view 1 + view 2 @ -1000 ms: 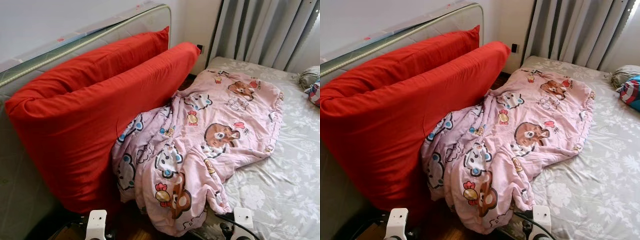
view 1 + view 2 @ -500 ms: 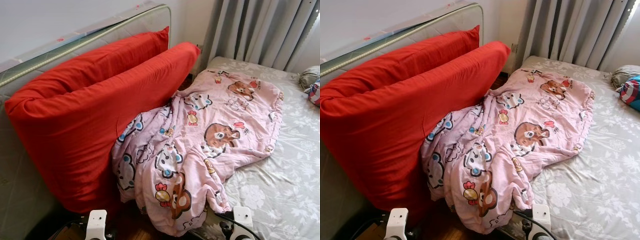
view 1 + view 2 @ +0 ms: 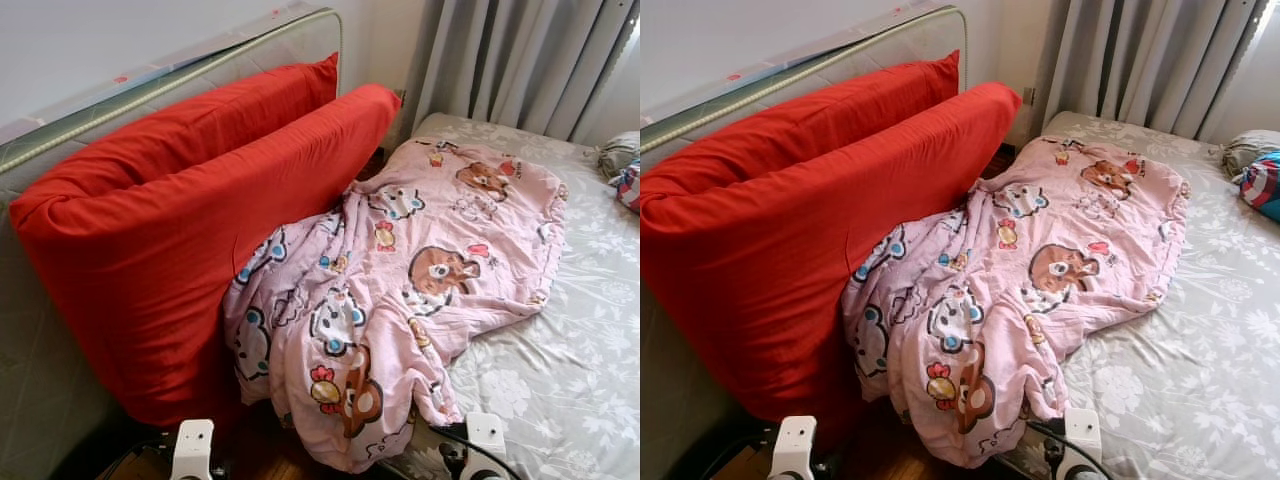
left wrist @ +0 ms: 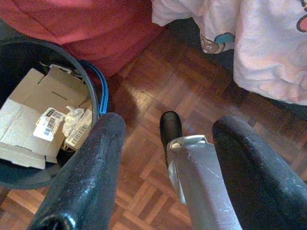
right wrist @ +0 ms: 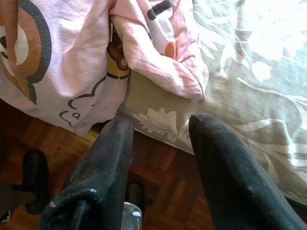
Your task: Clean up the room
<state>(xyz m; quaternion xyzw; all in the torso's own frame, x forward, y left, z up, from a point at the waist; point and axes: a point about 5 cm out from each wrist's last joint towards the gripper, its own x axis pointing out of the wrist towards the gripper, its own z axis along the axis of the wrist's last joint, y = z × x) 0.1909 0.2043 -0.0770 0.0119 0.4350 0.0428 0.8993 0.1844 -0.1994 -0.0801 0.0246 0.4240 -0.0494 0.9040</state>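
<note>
A pink blanket (image 3: pixel 400 290) hangs off the bed (image 3: pixel 570 370) beside a folded red cushion (image 3: pixel 190 230). Both claws — left (image 4: pixel 165 158) and right (image 5: pixel 160 158) — hang low over the wood floor (image 4: pixel 158 96), spread wide, holding nothing.

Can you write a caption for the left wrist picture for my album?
Open left tool hangs over wooden floor beside a bin of cardboard.

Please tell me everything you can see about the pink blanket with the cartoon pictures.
The pink blanket looks like soft, thin quilted cloth printed with cartoon bears, cats and candies. It lies crumpled and unfolded across the grey floral bed sheet. Its near end hangs over the bed's edge toward the wooden floor, and its side presses against the big red cushion. No claw touches it.
</note>
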